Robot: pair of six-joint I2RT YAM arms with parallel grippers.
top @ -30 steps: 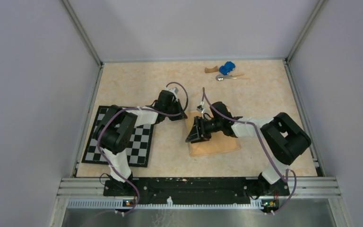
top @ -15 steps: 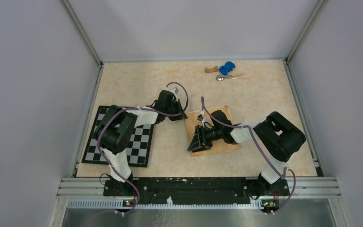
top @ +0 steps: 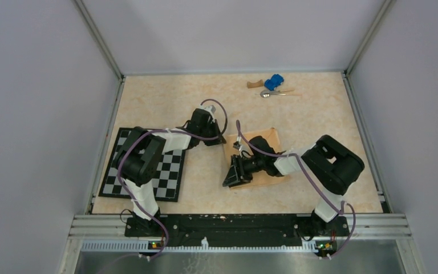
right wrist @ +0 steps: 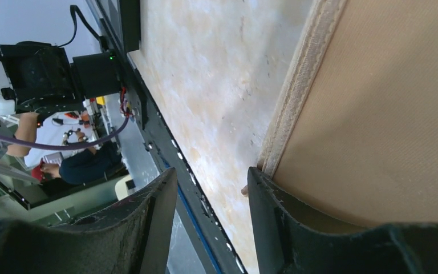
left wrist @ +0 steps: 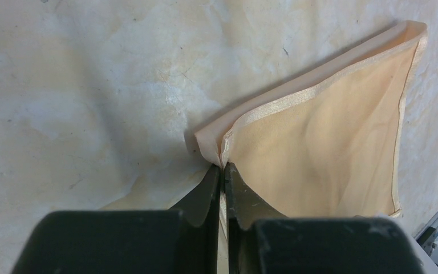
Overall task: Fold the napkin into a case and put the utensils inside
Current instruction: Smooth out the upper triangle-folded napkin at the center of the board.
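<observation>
The peach-orange napkin [top: 269, 138] lies folded into a layered rectangle in the middle of the table. My left gripper [top: 217, 138] is shut on its far left corner. In the left wrist view the cloth [left wrist: 319, 142] is pinched between the closed fingertips [left wrist: 211, 182]. My right gripper [top: 231, 174] is open at the napkin's near left corner. One of its fingers [right wrist: 274, 222] rests against the hemmed edge of the napkin [right wrist: 376, 114], and the other hangs over bare table. A silver spoon [top: 270, 93] lies at the far edge.
A blue toy car [top: 273, 82] and a brown wooden block [top: 254, 84] sit beside the spoon at the back. A checkerboard mat [top: 174, 177] lies at the left under the left arm. Metal rails border the table.
The right gripper has slid toward the near left corner of the napkin, uncovering more of the cloth's far side. The left gripper has stayed shut on its corner.
</observation>
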